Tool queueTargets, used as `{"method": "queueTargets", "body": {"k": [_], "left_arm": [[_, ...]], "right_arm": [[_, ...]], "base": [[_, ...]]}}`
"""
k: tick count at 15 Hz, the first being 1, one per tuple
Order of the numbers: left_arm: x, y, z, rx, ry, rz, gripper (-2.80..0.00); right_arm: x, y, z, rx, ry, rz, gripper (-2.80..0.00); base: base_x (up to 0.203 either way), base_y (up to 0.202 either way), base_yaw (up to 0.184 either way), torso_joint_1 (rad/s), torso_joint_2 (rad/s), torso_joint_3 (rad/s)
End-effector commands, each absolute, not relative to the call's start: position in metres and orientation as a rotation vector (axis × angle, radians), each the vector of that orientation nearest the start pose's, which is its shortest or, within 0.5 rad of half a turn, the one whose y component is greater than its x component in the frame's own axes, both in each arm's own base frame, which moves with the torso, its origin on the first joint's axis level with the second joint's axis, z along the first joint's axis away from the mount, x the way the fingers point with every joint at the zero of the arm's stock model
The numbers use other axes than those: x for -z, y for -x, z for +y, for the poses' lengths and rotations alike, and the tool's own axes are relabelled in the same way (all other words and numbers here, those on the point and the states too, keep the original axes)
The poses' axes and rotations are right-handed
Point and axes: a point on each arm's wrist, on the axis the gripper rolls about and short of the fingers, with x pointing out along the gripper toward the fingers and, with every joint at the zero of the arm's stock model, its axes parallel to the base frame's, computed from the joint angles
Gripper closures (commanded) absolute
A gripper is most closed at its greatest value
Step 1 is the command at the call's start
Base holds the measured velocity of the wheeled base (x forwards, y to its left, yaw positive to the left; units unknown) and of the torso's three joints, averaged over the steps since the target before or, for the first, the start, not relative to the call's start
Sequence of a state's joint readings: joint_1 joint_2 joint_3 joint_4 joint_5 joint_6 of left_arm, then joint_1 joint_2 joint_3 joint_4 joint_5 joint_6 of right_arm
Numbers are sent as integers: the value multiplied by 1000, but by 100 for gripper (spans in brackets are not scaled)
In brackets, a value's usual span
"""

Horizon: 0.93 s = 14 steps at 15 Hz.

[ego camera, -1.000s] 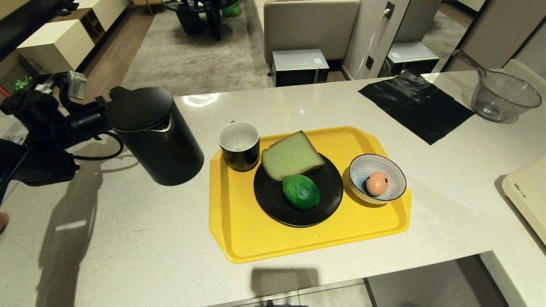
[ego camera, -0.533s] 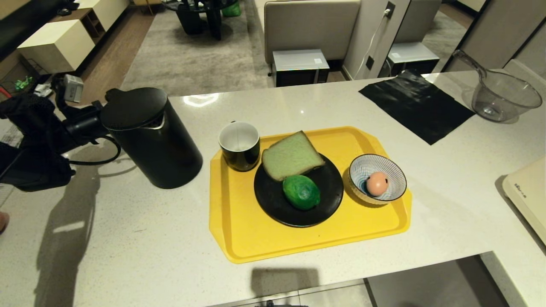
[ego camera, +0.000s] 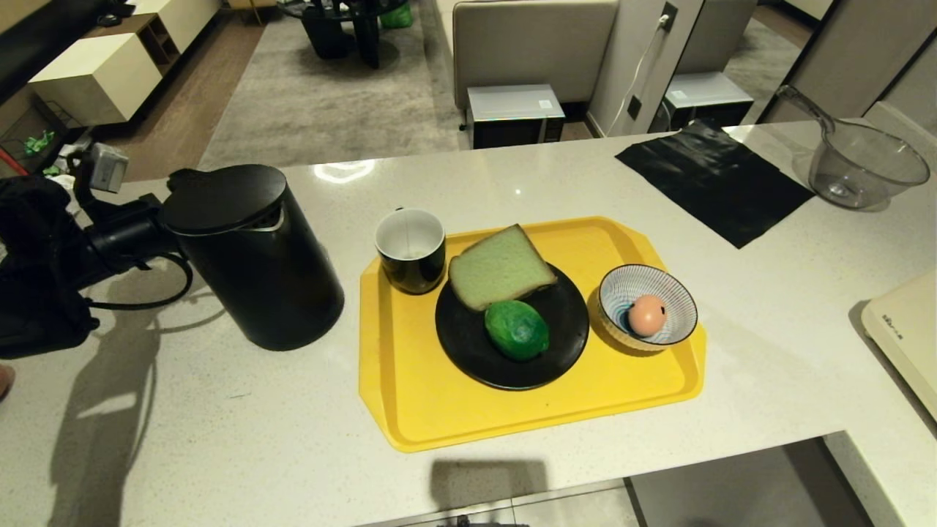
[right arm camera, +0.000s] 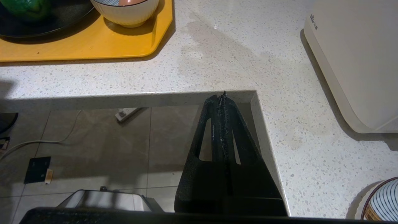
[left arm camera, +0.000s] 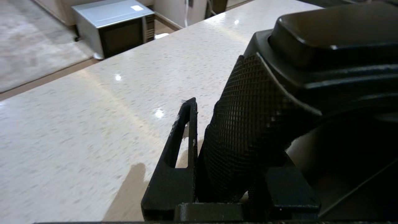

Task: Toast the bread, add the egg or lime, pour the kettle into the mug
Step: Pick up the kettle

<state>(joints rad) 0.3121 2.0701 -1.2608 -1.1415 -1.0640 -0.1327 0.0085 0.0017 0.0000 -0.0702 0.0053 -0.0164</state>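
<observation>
The black kettle (ego camera: 256, 271) stands about upright on the counter's left, left of the yellow tray (ego camera: 439, 410); whether its base touches the counter I cannot tell. My left gripper (ego camera: 150, 227) is shut on its textured side handle (left arm camera: 248, 140), one finger (left arm camera: 186, 124) showing beside it. The black mug (ego camera: 410, 249) sits on the tray's far left corner. The pale green bread (ego camera: 500, 267) and the lime (ego camera: 517, 329) lie on a black plate (ego camera: 468, 351). An egg (ego camera: 647, 315) rests in a striped bowl (ego camera: 622, 285). My right gripper (right arm camera: 222, 96) hangs shut above the counter's front edge.
A black sheet (ego camera: 714, 179) and a clear handled jug (ego camera: 864, 165) lie at the far right. A cream appliance (ego camera: 908, 329) stands at the right edge. The counter has a notch cut in its near right edge (right arm camera: 255, 93). A cable loops beside the kettle.
My left gripper has carried the kettle toward the near left, away from the mug, and it now sits more upright. Nothing on the tray has moved.
</observation>
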Motion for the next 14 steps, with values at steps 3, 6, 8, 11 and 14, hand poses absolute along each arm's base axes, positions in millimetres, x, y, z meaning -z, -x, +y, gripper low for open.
{"method": "queueTargets", "body": {"k": [3, 6, 8, 11, 14], "left_arm": [[-239, -373, 120, 715, -140, -254, 0], [-243, -368, 127, 693, -152, -263, 0], [-248, -364, 131, 682, -158, -271, 0], [-258, -357, 133, 670, -167, -284, 0], [-269, -350, 131, 649, -180, -309, 0]], "right_arm": [[-75, 21, 0, -15, 17, -40, 0], [-75, 21, 0, -15, 17, -40, 0], [-75, 21, 0, -15, 17, -42, 0], [-75, 21, 0, -15, 17, -41, 0], [-75, 21, 0, -15, 17, -41, 0]], "base": [[0, 0, 0, 0, 0, 0], [0, 0, 0, 0, 0, 0], [0, 0, 0, 0, 0, 0], [0, 0, 0, 0, 0, 0], [0, 0, 0, 0, 0, 0]]}}
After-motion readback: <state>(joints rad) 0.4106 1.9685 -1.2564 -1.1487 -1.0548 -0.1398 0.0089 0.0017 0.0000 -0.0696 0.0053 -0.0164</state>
